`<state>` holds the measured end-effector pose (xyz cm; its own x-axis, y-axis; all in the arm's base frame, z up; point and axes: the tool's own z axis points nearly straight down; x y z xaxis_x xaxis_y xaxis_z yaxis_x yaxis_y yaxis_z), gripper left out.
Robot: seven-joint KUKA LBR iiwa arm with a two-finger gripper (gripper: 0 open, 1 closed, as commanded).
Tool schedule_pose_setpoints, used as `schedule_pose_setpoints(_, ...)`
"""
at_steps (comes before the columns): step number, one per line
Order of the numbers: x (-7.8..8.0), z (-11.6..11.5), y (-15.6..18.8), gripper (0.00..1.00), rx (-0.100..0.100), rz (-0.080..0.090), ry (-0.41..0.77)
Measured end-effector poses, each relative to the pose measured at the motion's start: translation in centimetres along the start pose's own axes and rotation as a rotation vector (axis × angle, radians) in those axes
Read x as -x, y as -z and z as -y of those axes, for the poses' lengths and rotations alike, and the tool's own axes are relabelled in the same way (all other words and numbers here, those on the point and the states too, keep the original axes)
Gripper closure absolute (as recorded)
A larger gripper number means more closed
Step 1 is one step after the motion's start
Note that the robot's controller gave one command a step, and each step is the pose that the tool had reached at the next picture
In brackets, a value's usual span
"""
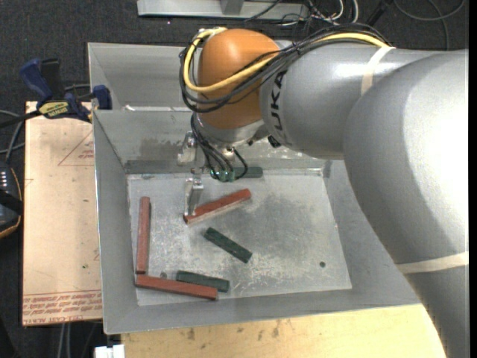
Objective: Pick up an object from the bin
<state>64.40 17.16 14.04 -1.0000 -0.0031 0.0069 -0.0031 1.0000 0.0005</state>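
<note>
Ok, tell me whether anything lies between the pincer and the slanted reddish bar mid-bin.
Nothing visible does. The pincer is right at the left end of the red-brown bar. The dark green bar just below it in the view lies apart from both.

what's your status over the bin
Tool down at left end of slanted red bar, mid bin. Hold unconfirmed. Nearest neighbour green bar, lying apart.

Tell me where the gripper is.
Camera view: the gripper is toward the bin's back, over the left end of a slanted red-brown bar; a dark green bar lies just in front.
</note>
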Motion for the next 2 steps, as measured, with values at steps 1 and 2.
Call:
schedule_pose_setpoints(1,0.2,0.1,0.5,0.0,0.001,0.008,-0.003)
schedule_pose_setpoints(2,-2.2,4.4,-6.8,0.0,0.007,0.017,-0.021)
